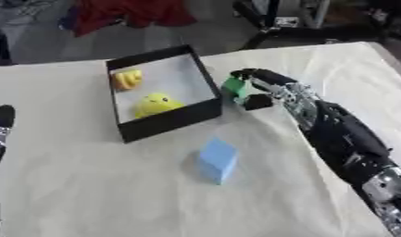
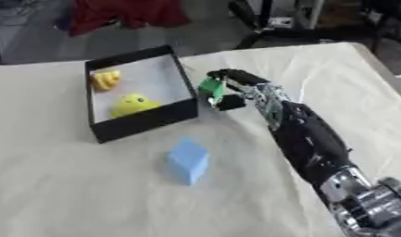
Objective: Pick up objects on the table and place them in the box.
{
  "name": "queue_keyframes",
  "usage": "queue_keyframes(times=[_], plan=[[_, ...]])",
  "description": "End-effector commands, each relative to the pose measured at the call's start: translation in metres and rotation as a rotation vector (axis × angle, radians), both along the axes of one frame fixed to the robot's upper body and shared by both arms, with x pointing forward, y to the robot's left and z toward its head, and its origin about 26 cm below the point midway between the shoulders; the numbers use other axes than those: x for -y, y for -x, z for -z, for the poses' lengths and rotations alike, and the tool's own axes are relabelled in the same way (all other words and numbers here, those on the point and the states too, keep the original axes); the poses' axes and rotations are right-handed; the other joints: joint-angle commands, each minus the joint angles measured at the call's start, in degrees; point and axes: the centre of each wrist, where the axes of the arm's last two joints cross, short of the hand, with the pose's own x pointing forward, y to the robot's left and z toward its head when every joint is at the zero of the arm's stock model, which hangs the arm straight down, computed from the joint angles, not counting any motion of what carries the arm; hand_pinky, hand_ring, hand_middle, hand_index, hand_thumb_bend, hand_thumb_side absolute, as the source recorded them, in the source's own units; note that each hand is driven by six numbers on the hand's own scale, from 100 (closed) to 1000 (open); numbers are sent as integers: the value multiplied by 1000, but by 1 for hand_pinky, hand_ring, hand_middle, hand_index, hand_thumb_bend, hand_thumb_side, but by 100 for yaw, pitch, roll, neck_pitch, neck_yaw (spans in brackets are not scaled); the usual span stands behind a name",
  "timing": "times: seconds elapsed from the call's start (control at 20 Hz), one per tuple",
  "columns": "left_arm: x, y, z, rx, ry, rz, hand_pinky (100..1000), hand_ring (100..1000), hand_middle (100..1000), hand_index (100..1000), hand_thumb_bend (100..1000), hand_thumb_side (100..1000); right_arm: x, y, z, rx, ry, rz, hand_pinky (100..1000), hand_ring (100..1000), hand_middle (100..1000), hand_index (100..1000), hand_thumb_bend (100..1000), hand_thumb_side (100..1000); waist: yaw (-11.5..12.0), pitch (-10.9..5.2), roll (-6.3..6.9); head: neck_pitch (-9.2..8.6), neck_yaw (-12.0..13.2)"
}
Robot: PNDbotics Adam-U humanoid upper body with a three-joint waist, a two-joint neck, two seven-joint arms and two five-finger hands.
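Fingertips of the left hand (image 1: 2,121) show at the table's (image 1: 90,194) left edge; whether they are open or curled cannot be told. Toward the far edge, the black box (image 1: 167,121) holds two yellow things (image 1: 157,103). A blue block (image 1: 217,159) lies near mid-table, apart from the box. Just right of the box wall, the right hand (image 2: 250,90) pinches a green block (image 2: 210,86), fingers curled round it.

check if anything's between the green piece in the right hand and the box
Only the box's own right wall. The right hand holds the green piece just outside it, so it must clear that rim. Inside, the two yellow things sit to the left, leaving bare floor.
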Motion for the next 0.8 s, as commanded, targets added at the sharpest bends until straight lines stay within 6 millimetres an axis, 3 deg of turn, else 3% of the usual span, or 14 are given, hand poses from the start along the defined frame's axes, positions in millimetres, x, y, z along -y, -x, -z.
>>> queue_keyframes(times=[0.05, 0.3, 0.55, 0.7, 0.8], plan=[[-1, -1, -10, 35, -11, 4, 670, 589, 608, 805, 783, 689, -1, -4, -9, 23, 1, 3, 860, 919, 897, 1000, 100, 680, 17, 35, 77, -10, -7], [-1, -1, -11, 36, -10, 4, 669, 589, 608, 805, 782, 689, 1, -3, -7, 20, 9, 31, 856, 913, 877, 1000, 100, 609, 21, 38, 77, -10, -11], [0, -2, -11, 37, -9, 4, 669, 589, 608, 805, 782, 689, 2, -3, -4, 14, 28, 49, 848, 899, 797, 995, 100, 413, 26, 38, 81, -10, -14], [0, -2, -11, 38, -8, 4, 669, 589, 608, 805, 782, 689, 1, -3, -3, 19, 30, 60, 833, 876, 708, 980, 100, 117, 31, 36, 81, -10, -20], [0, -2, -11, 38, -7, 4, 669, 589, 608, 805, 782, 689, 2, -3, -4, 46, 14, 80, 819, 847, 615, 965, 100, 100, 34, 35, 81, -10, -17]])
